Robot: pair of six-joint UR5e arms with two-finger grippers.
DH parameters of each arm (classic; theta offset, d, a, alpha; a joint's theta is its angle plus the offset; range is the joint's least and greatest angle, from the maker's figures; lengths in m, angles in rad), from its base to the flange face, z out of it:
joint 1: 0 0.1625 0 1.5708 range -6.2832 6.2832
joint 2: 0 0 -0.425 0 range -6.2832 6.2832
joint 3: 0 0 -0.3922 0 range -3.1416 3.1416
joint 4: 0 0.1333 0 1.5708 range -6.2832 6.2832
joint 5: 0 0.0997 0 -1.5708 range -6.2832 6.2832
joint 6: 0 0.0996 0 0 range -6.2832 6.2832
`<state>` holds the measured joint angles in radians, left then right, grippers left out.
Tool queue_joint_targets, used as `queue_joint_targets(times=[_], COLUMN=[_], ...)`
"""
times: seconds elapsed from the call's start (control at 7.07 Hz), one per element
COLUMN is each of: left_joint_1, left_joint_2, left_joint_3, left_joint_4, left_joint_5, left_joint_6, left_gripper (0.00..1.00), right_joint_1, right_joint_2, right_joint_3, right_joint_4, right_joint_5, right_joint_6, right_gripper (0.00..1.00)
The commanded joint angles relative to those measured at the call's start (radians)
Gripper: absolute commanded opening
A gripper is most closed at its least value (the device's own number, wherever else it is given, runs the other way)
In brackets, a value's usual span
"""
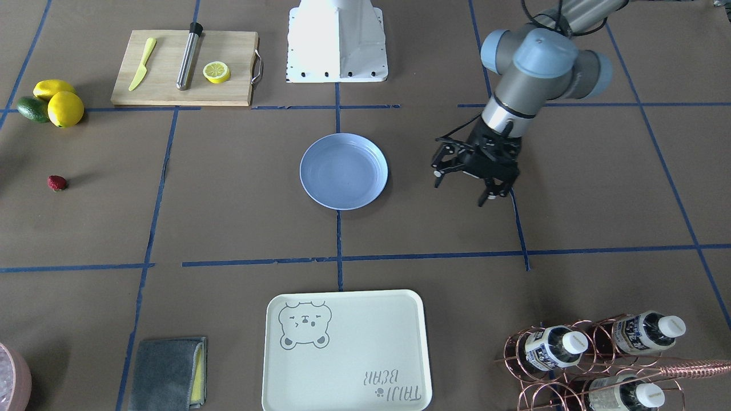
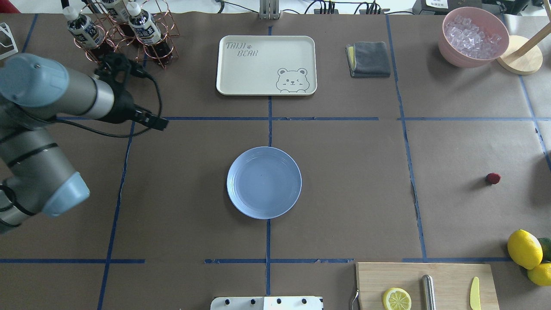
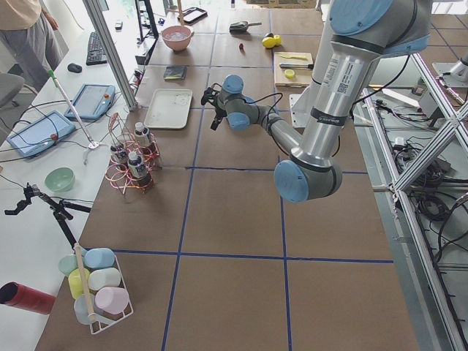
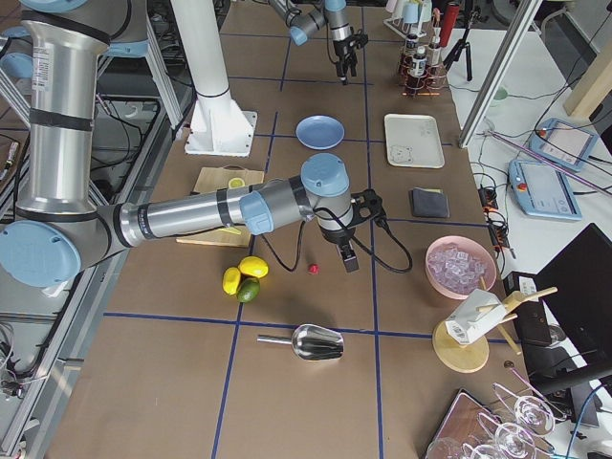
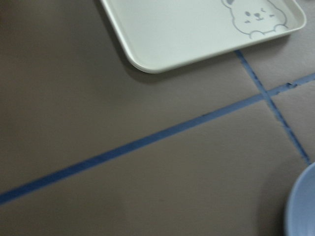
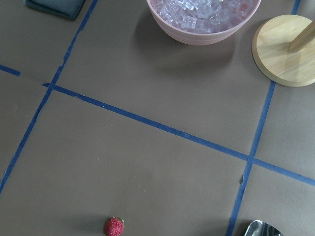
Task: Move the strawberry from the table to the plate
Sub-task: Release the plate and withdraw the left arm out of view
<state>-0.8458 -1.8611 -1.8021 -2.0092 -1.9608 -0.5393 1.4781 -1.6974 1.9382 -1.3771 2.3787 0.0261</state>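
Strawberry (image 2: 493,178) lies on the table (image 2: 353,193), on the bare brown paper far out on the robot's right side. It touches nothing else. A blue tape line runs between it and the plate (image 2: 264,182), which sits well apart at the middle of the table with nothing in it. Two lemons (image 1: 65,108) and an avocado (image 1: 32,109) lie together near the berry, on the side closer to the robot, with a cutting board (image 1: 171,85) holding a lemon slice (image 1: 217,72) beyond them.

In the view from the right end, the right gripper (image 4: 349,265) points down just beside the strawberry, on the side away from the robot. That view does not show whether its fingers are spread or pressed together, or whether they touch the paper. From the right wrist camera the berry shows at the bottom edge, left of centre, with a pink bowl of ice (image 6: 204,17) at the top.

The left gripper (image 1: 461,188) hangs over the table beside the plate, on the robot's left of it. Its fingers are spread and nothing is between them.

On the far side of the table from the robot are a cream tray (image 2: 266,64), a folded grey cloth (image 2: 369,59) and bottles in a copper rack (image 2: 125,30).
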Motion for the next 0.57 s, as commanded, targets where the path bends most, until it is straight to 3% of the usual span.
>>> queue_joint_targets(times=[0.0,0.14,0.28,0.42], left_joint_1=[-0.376,-0.503,-0.591,-0.686], left_joint_2=[0.130,0.131,0.103,0.108], left_joint_3=[0.019,0.058,0.087,0.093], left_joint_4=[0.120,0.292,0.539,0.597], left_joint_5=[-0.241,-0.259,-0.253,-0.251], left_joint_6=[0.453,0.660,0.764,0.780], left_gripper=[1.00,1.00,1.00,1.00], right_joint_1=[-0.077,-0.120,-0.187,-0.279], right_joint_2=[0.010,0.037,0.059,0.070], right_joint_3=[0.066,0.088,0.114,0.137], right_joint_4=[0.018,0.018,0.018,0.018], right_joint_5=[-0.013,-0.013,-0.028,-0.111], right_joint_6=[0.139,0.235,0.332,0.441], right_gripper=[0.95,0.93,1.00,1.00])
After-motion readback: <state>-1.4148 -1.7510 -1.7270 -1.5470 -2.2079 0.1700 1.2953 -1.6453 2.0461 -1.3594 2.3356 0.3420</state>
